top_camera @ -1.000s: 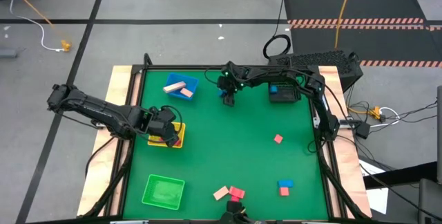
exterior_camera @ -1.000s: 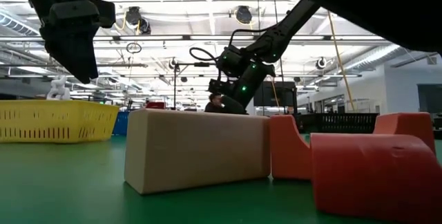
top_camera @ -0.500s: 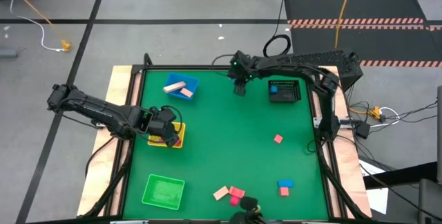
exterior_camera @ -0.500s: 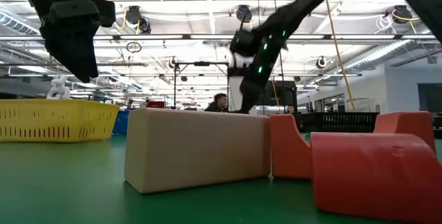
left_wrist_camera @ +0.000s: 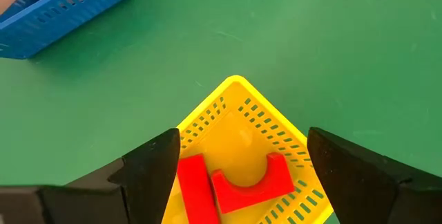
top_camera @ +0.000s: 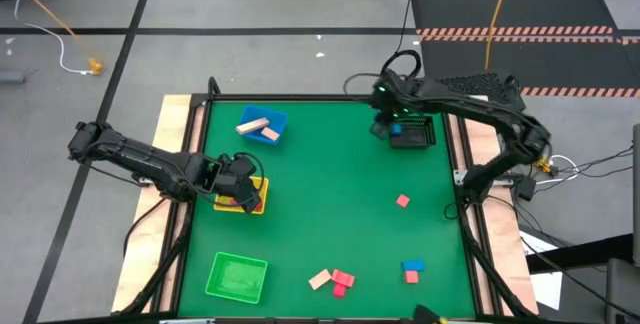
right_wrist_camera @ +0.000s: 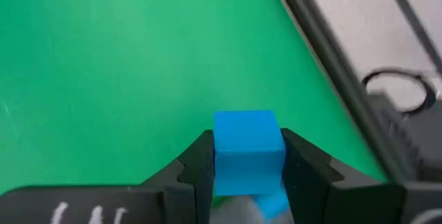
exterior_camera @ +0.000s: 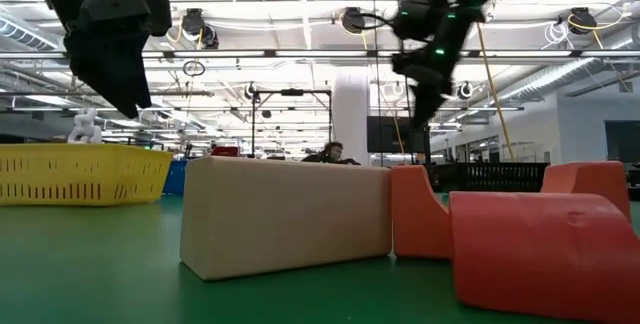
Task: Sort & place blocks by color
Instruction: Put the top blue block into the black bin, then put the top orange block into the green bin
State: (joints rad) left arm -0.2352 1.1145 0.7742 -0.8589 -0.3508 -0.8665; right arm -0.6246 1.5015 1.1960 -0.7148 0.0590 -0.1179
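Green table [top_camera: 340,194] with scattered blocks [top_camera: 333,280]; bright workshop hall beyond.

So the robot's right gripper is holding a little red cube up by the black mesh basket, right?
Not quite: the cube is blue, not red. The right wrist view shows the right gripper shut on a small blue cube, and the high view puts it by the black mesh basket.

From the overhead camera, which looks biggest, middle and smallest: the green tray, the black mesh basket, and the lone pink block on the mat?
Largest to smallest in the high view:
1. Green tray
2. Black mesh basket, somewhat smaller, though the right arm covers part of it, so the gap is unsure
3. Pink block, far smaller than either
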